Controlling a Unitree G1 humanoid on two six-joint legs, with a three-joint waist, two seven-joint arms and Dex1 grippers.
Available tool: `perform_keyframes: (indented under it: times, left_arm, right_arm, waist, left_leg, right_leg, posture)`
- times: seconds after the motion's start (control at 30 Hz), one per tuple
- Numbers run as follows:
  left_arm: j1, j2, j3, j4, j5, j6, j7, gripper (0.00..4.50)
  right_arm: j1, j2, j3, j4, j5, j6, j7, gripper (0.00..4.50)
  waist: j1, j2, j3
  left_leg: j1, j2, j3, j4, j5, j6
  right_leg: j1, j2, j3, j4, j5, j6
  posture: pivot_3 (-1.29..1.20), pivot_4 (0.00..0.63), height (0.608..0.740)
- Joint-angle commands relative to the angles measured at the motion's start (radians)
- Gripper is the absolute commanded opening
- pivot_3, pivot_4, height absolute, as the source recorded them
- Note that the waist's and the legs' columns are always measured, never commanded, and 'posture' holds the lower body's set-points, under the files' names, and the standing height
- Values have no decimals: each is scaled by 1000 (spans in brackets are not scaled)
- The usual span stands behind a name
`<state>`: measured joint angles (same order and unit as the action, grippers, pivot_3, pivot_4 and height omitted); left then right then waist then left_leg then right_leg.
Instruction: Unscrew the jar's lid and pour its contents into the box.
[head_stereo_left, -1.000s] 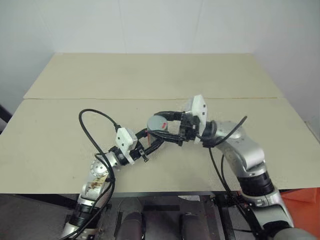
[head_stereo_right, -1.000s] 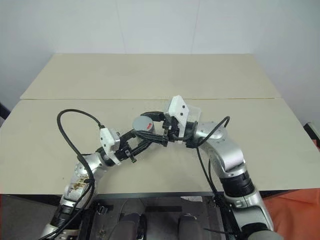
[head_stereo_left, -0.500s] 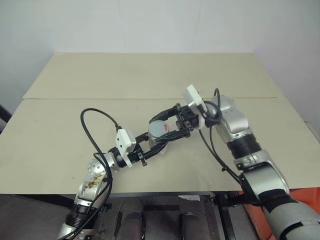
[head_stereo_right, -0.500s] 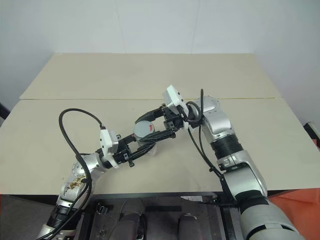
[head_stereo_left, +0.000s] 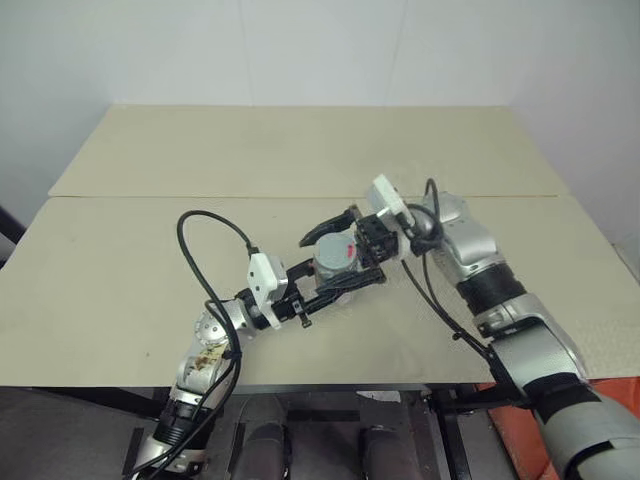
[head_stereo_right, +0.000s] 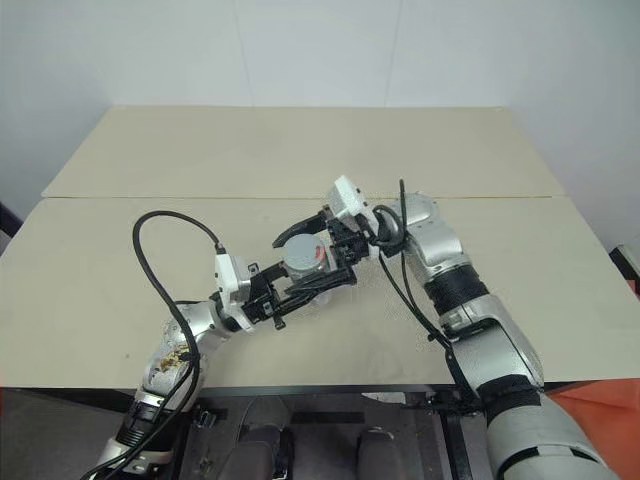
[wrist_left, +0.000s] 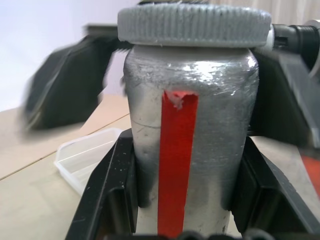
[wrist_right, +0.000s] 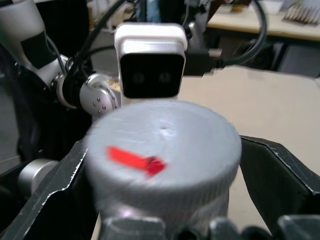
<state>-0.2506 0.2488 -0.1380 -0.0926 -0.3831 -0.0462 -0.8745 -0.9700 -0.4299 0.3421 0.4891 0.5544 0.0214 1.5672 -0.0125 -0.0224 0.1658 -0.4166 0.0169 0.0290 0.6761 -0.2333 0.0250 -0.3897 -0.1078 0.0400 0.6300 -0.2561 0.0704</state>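
The silver-grey jar (head_stereo_left: 335, 266) with a red vertical stripe (wrist_left: 176, 165) is held upright above the table, my left gripper (head_stereo_left: 334, 284) shut on its body from below left. The ribbed grey lid (wrist_left: 194, 25) with a red mark (wrist_right: 135, 159) sits on the jar. My right gripper (head_stereo_left: 322, 264) reaches in from the right and is open, one finger (wrist_right: 280, 180) on each side of the lid, with a gap showing at this one. The clear plastic box (wrist_left: 85, 157) lies on the table just behind the jar.
The beige table (head_stereo_left: 120, 260) has a seam running across its middle and wide bare areas left and right of the arms. A black cable (head_stereo_left: 210, 235) loops above my left forearm. A white wall stands behind the table's far edge.
My right gripper was shut on the lid and now stands open around it, after its wrist turned. The jar stays in my left gripper but has moved a little to the right.
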Motion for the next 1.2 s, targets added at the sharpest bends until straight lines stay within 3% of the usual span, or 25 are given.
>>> perform_keyframes:
  times: [0.03, 0.23, 0.4, 0.63, 1.2]
  left_arm:
    - [-7, -7, 1, -5, 4, -29, -1, 1956]
    - [-14, -38, -5, 18, 17, -45, 16, 1956]
    - [-14, -44, -17, 46, 52, -65, 23, 1956]
    - [-22, -51, -22, 60, 54, -72, 22, 1956]
    - [9, -41, 8, 27, 27, -84, 28, 1956]
  right_arm:
    - [28, -27, -76, -110, 5, 17, 19, 4462]
    - [129, -81, -147, -295, -15, 83, -95, 4462]
    - [184, -54, -168, -459, -71, 151, -300, 4462]
    - [211, -25, -163, -529, -118, 207, -417, 4462]
    - [234, -72, -213, -504, -98, 245, -387, 4462]
  waist:
    - [0, 0, 0]
    - [2, 0, 0]
    - [-2, 0, 0]
    - [1, 0, 0]
    - [1, 0, 0]
  left_leg:
    - [0, 0, 0, 0, 0, 0]
    - [0, 0, 0, 0, 0, 0]
    - [0, 0, 0, 0, 0, 0]
    - [0, 0, 0, 0, 0, 0]
    - [0, 0, 0, 0, 0, 0]
  right_leg:
    - [0, 0, 0, 0, 0, 0]
    - [0, 0, 0, 0, 0, 0]
    - [-1, 0, 0, 1, 0, 0]
    - [0, 0, 0, 1, 0, 0]
    - [0, 0, 0, 0, 0, 0]
  posture:
    - [0, 150, 740]
    - [0, 150, 740]
    - [0, 150, 740]
    - [0, 150, 740]
    - [0, 150, 740]
